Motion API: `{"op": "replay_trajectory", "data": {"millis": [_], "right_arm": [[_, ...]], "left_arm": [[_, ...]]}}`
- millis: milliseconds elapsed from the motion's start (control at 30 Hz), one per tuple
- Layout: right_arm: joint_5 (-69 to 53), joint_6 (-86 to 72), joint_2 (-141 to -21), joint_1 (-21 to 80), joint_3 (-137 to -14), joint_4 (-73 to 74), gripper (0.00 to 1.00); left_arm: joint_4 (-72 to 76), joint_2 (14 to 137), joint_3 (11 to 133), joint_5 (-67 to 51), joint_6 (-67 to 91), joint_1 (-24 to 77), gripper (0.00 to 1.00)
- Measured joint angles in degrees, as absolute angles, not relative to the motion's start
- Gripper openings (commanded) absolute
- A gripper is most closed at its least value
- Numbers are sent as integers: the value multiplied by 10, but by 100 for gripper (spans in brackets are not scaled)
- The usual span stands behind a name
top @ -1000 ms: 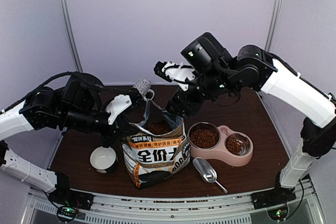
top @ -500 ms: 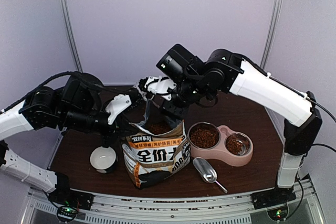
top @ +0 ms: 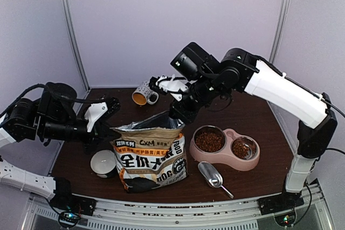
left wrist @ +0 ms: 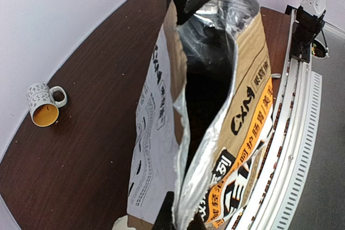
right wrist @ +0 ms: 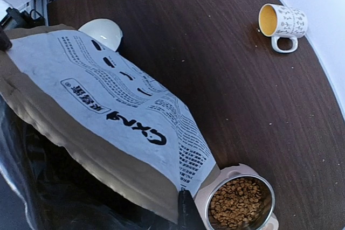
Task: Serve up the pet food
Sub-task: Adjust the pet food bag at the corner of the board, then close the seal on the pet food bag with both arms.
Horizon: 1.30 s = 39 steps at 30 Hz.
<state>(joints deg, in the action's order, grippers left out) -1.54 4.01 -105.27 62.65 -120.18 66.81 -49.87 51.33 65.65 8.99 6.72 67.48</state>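
Since 1 second ago my right arm has come down to the far corner of the bag mouth. My left arm has pulled back toward 9 o'clock. The bag [top: 149, 157] now stands a little more to the left, and its mouth is drawn long and narrow.

My left gripper [left wrist: 177, 218] is clenched on the near end of the rim. My right gripper [top: 177, 116] is clenched on the opposite end, at 1 o'clock of the bag.

The pet food [top: 209, 140] that I can see lies in the pink double bowl [top: 226, 164], at 3 o'clock of the bag. The left cup is quite full and the right cup holds less. Inside the bag it is dark, so I cannot tell how much remains there.

A mug [top: 141, 96] lies on its side at 12 o'clock, a scoop [top: 212, 175] at 4 o'clock, and a white bowl [top: 103, 162] just beside the bag at 8 o'clock.

I judge the pellets to be dry, hard and light. Each 1 will roll and bounce, and together they flow like gravel, so my 2 fingers cannot pinch them. They should travel in the scoop, taken by its handle, or be poured from the bag. The bag is soft and foil-lined, with its weight low. I think the 2 ends of the rim are the right places to hold, and firmly, or the mouth may fold and spill.
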Motion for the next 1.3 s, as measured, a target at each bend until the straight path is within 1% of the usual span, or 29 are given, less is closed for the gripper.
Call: {"op": "replay_trajectory", "data": {"millis": [133,167,200,267,300,367,433,533,633,733,767,833,867,933,1000,1133,1300], "right_arm": [[-60,21,-1034,626,-1176,657,0],[-70,18,-1024,626,-1163,653,6],[-81,15,-1014,626,-1151,649,15],[-90,9,-996,625,-1126,640,37],[-91,1,-978,622,-1105,639,45],[-96,-20,-934,604,-1066,623,58],[-109,-44,-877,574,-1018,589,67],[-126,-87,-811,532,-962,535,75],[-140,-121,-751,498,-883,457,75],[-151,-138,-704,491,-791,393,76],[-154,-143,-688,491,-750,361,74],[-161,-155,-663,496,-677,309,66],[-164,-161,-650,503,-633,274,63],[-170,-179,-634,523,-567,214,60],[-176,-194,-630,545,-526,165,57],[-181,-210,-651,586,-502,75,50],[-184,-205,-703,618,-516,7,50]], "left_arm": [[-511,505,656,88,67,672,0],[-511,505,656,86,66,669,0],[-510,505,656,84,64,666,0],[-509,504,654,79,60,657,0],[-509,502,652,78,59,651,0],[-508,498,649,71,58,640,0],[-510,494,649,63,58,633,0],[-511,493,649,55,58,625,0],[-511,493,649,49,58,622,0],[-511,494,649,47,59,620,0],[-511,494,649,47,60,619,0],[-510,494,649,46,62,618,0],[-510,494,649,46,64,618,0],[-510,494,649,43,66,616,0],[-510,494,649,41,68,614,0],[-507,497,649,39,72,614,0],[-504,500,649,38,74,611,0]]}}
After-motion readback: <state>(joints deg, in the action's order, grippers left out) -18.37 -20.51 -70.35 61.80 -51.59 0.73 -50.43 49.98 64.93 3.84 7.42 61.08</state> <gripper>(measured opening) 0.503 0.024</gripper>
